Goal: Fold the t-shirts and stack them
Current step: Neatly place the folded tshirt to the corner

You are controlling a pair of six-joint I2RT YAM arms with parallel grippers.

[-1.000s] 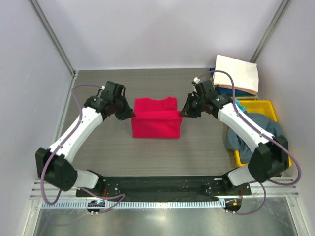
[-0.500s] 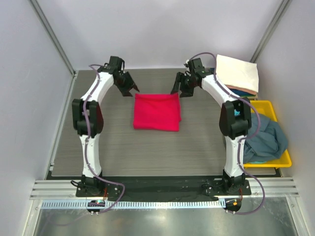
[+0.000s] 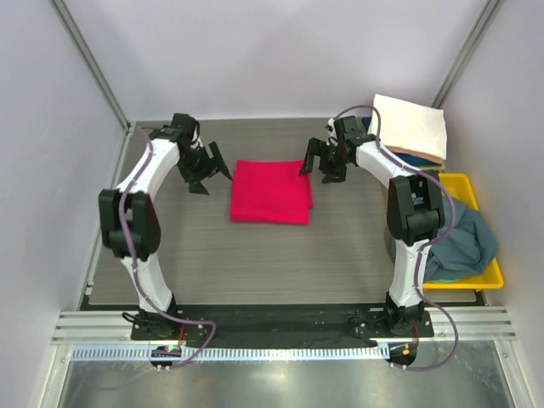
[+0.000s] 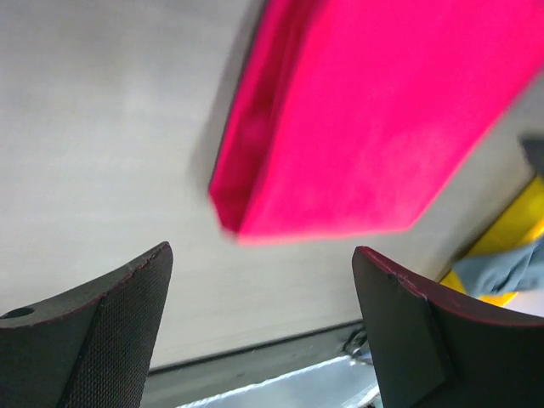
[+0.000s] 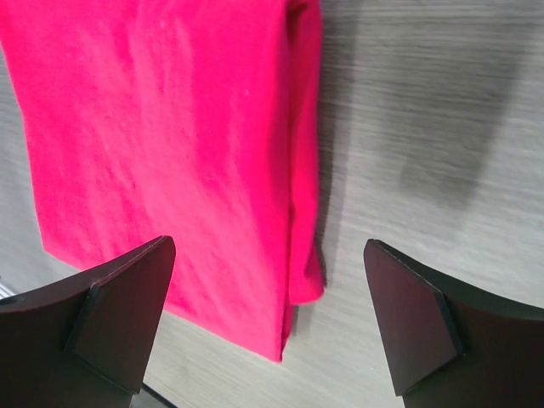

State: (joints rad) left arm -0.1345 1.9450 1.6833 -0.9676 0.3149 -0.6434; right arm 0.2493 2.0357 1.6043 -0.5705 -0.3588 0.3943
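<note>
Both pincers stand wide apart and hold nothing. Your left pincer (image 3: 210, 180) hangs just beside the far-left corner of the crimson-pink t-shirt (image 3: 270, 191), and your right pincer (image 3: 320, 170) hangs just beside its far-right corner. Neither touches the cloth.

That t-shirt lies flat on the table (image 3: 255, 255), between the two pincers. The yellow tray (image 3: 486, 279) sits well off to its right, with a slate blue-grey t-shirt (image 3: 463, 242) heaped in it. Beyond the tray, further right and back from the crimson one, a cream-white t-shirt (image 3: 410, 126) tops a small folded pile.

Expect the crimson t-shirt to be light, soft and limp. It will likely sag and unfold if you lift it by one corner, and its layers may slide over each other. Take it at two opposite side edges, one pincer to each. Pinch right through the whole thickness so that no lower layer is left behind. The left edge looks the safer hold: the left wrist view shows it as a plump, closed fold.

It is a plain, bright crimson-pink with no print. It is folded into a tidy, nearly square block several layers deep, with only faint creases on top. In the right wrist view, the right edge shows stacked layers, and a small lip of cloth sticks out at the near corner.
</note>
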